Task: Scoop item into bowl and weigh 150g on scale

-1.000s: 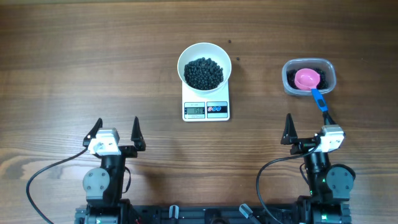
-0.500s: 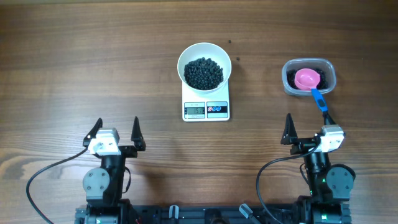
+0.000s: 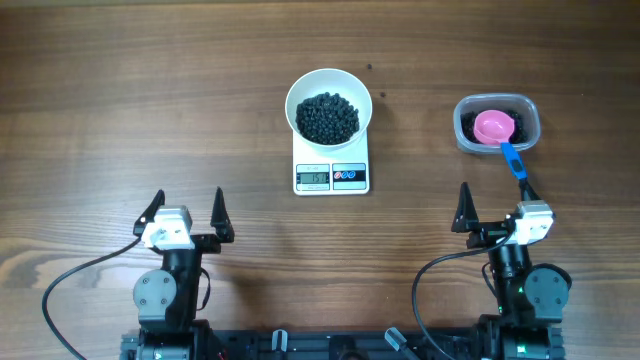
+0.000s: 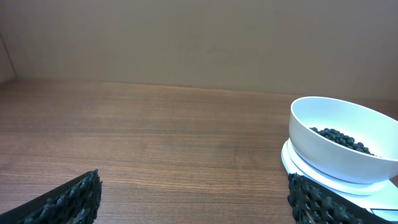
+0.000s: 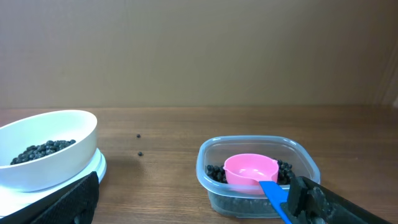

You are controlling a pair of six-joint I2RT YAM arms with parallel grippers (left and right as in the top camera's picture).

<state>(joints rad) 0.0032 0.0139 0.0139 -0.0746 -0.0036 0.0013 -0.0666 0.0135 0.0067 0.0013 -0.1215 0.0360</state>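
Wood table (image 3: 100, 100): nothing has moved this past second. My left gripper (image 3: 188, 195) and right gripper (image 3: 495, 195) sit spread, empty, well back. Beads (image 3: 328, 117) lie in the bowl (image 3: 329, 73) on the scale (image 3: 331, 163); the scoop (image 3: 494, 127) rests in the tub (image 3: 463, 135). I judge weighing finished.

A clear rounded-rectangular tub (image 3: 533, 112) is standing at the right of the brown wooden surface (image 3: 150, 100). A pink scoop (image 3: 494, 126) is lying inside it, cup facing up, its blue handle (image 3: 513, 160) projecting over the near rim. Black cables (image 3: 416, 292) are curving along the near edge. A plain beige wall (image 4: 199, 37) is rising behind the surface.
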